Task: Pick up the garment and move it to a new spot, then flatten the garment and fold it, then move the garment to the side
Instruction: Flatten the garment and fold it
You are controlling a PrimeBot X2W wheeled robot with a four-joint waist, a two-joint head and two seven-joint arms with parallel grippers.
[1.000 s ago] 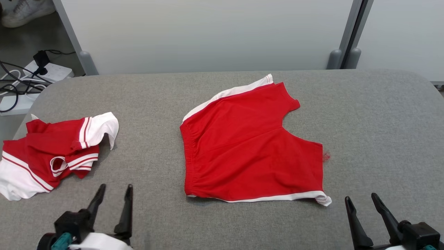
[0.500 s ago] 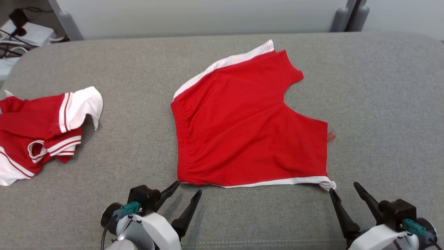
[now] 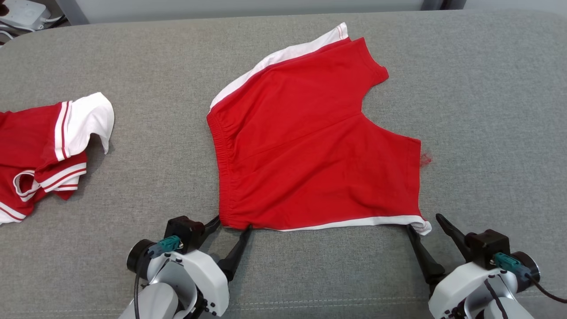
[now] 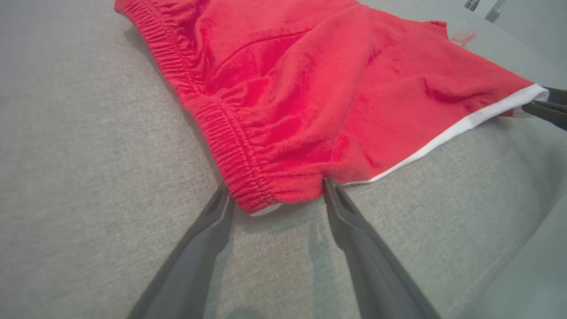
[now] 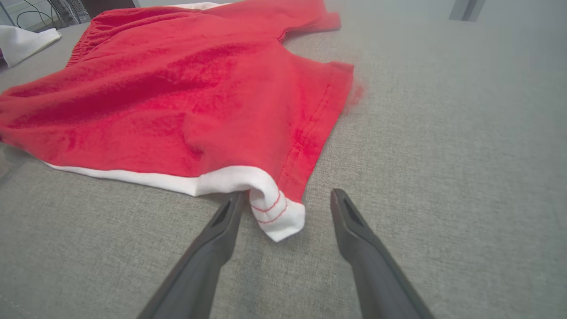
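The garment (image 3: 310, 146) is a pair of red shorts with white side trim, spread flat in the middle of the grey table (image 3: 487, 110). My left gripper (image 3: 232, 223) stands open at its near left corner. In the left wrist view the fingers straddle the elastic waistband corner (image 4: 248, 195), with the gripper (image 4: 275, 184) low on the cloth. My right gripper (image 3: 424, 221) is open at the near right corner. In the right wrist view the gripper (image 5: 288, 193) has the white hem tip (image 5: 277, 217) lying between its fingers.
A second red and white garment (image 3: 40, 146) lies crumpled at the table's left edge, its white part (image 5: 22, 42) also in the right wrist view. A white power strip (image 3: 22, 9) sits on the floor beyond the far left corner.
The head camera has tilted down and closer to the table. Both grippers have reached forward, from short of the shorts to their two near corners. Both stay open.
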